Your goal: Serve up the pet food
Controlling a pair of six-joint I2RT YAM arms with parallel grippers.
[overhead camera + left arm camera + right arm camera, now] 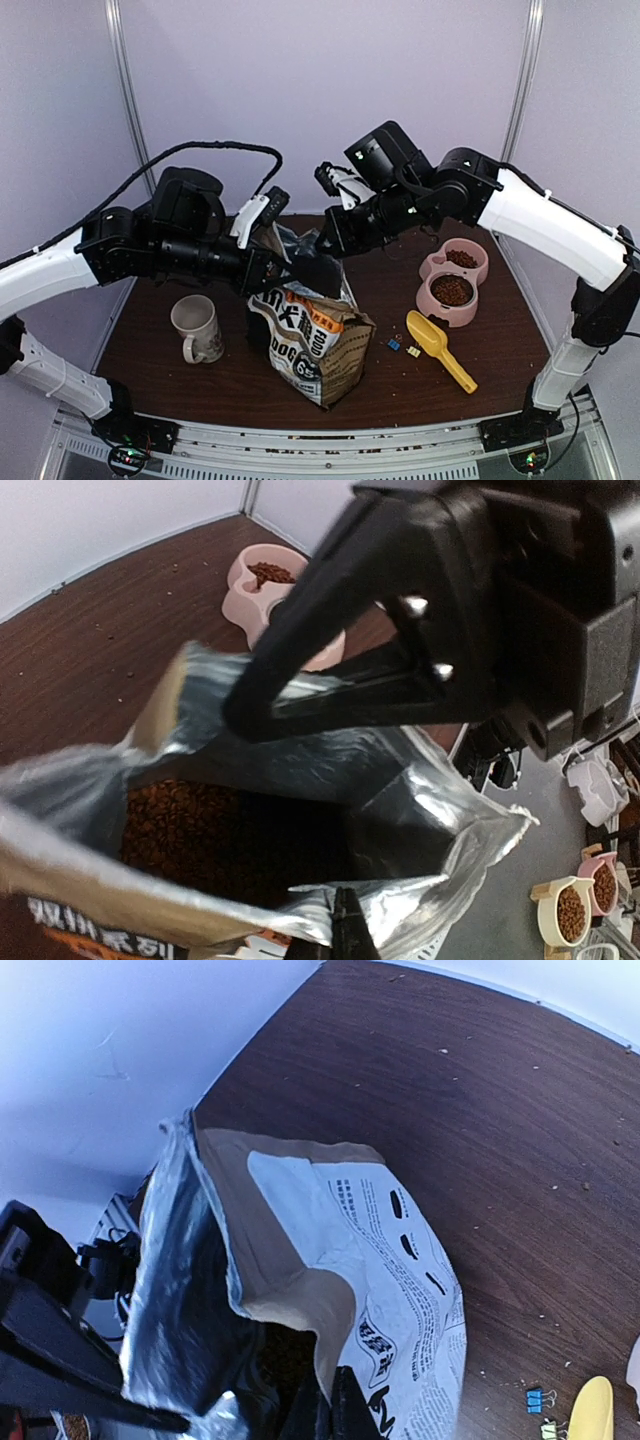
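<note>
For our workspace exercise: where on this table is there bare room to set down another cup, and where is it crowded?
Bare: the near strip of table in front of the mug, and the near right corner beyond the yellow scoop. Crowded: between the food bag and the pink bowl, with clips and scoop.

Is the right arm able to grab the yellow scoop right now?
Probably not straight away: the right arm's jaws seem to be pinching the rim of the food bag. Nothing covers the scoop, though, so once it lets go, it likely could.
</note>
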